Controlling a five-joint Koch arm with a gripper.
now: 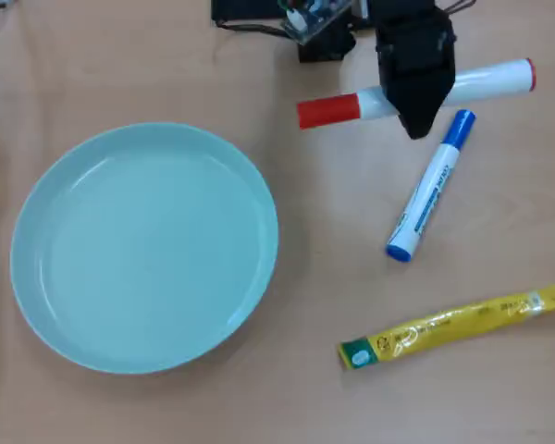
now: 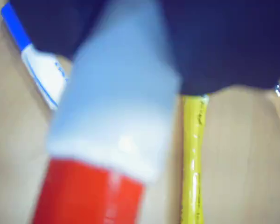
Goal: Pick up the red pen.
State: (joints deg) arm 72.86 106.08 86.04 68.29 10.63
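The red pen (image 1: 328, 110) is a thick white marker with a red cap, seen crosswise at the upper right of the overhead view. Its cap points left and its thin red ring points right. My black gripper (image 1: 416, 122) straddles the barrel's middle and is shut on it. The pen looks bigger than the blue marker nearby, so it seems raised off the table. In the wrist view the red pen (image 2: 112, 116) fills the middle, blurred and very close, with its red cap at the bottom and the dark jaws above it.
A blue-capped white marker (image 1: 430, 190) lies just below the gripper, also seen in the wrist view (image 2: 37, 65). A flat yellow tube (image 1: 453, 326) lies at the lower right. A large pale green plate (image 1: 37, 277) fills the left. The arm's base (image 1: 305, 23) is at the top edge.
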